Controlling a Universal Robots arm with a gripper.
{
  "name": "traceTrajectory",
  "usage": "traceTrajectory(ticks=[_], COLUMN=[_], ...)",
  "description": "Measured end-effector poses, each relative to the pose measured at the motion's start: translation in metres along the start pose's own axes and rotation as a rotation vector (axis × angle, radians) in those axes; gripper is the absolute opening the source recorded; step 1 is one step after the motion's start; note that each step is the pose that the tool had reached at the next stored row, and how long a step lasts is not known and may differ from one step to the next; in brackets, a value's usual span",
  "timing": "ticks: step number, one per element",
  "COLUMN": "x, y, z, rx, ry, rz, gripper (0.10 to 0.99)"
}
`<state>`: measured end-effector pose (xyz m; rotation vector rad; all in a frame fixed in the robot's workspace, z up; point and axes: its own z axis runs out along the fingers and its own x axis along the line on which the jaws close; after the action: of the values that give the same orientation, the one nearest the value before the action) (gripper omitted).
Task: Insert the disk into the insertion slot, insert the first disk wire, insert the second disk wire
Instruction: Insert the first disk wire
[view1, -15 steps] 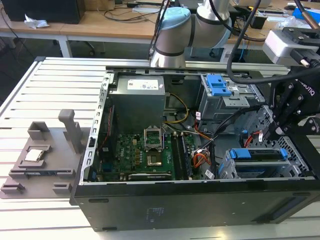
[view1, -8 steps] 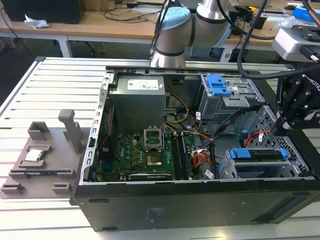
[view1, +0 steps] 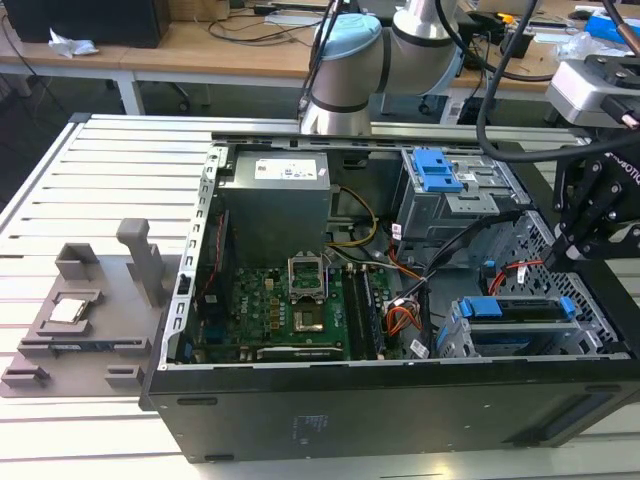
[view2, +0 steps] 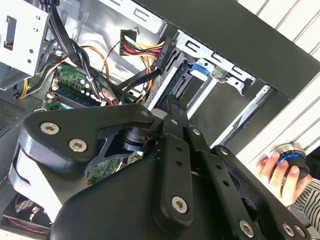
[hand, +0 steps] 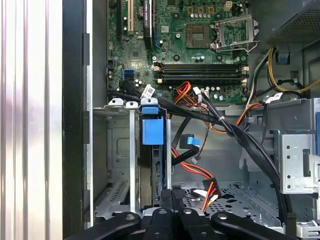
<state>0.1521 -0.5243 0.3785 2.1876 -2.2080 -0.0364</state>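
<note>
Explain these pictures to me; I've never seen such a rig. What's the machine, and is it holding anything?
One robot arm works over an open computer case on a slatted table. The exterior view watches from off the arm; both wrist views ride on the arm, looking into the case. The gripper hangs by the silver drive cage, where the disk in its blue carrier already sits, a thin red cable running beside it. The jaws look closed, with nothing visible between them. A grey fixture lies at the exterior view's left; a person's hand rests on a knob.
</note>
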Motion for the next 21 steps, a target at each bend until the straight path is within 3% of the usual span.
traceTrajectory(ticks=[1, 3, 4, 5, 8, 10, 11, 15, 21], x=[0.0, 0.0, 0.0, 0.0, 0.0, 0.0, -0.001, -0.008, -0.0253], y=[0.0, 0.0, 0.0, 0.0, 0.0, -0.0001, -0.0005, -0.0029, -0.0103], z=[0.0, 0.0, 0.0, 0.0, 0.0003, 0.0004, 0.0007, 0.004, 0.0133], rx=[0.0, 0.0, 0.0, 0.0, 0.0, 0.001, 0.001, 0.001, 0.001], ry=[0.0, 0.0, 0.0, 0.0, 0.0007, 0.009, 0.0104, 0.0106, 0.0134], rz=[0.0, 0.0, 0.0, 0.0, -0.008, -0.101, -0.111, -0.121, -0.15], gripper=[0.114, 0.235, 0.235, 0.298, 0.298, 0.298, 0.298, 0.298, 0.298])
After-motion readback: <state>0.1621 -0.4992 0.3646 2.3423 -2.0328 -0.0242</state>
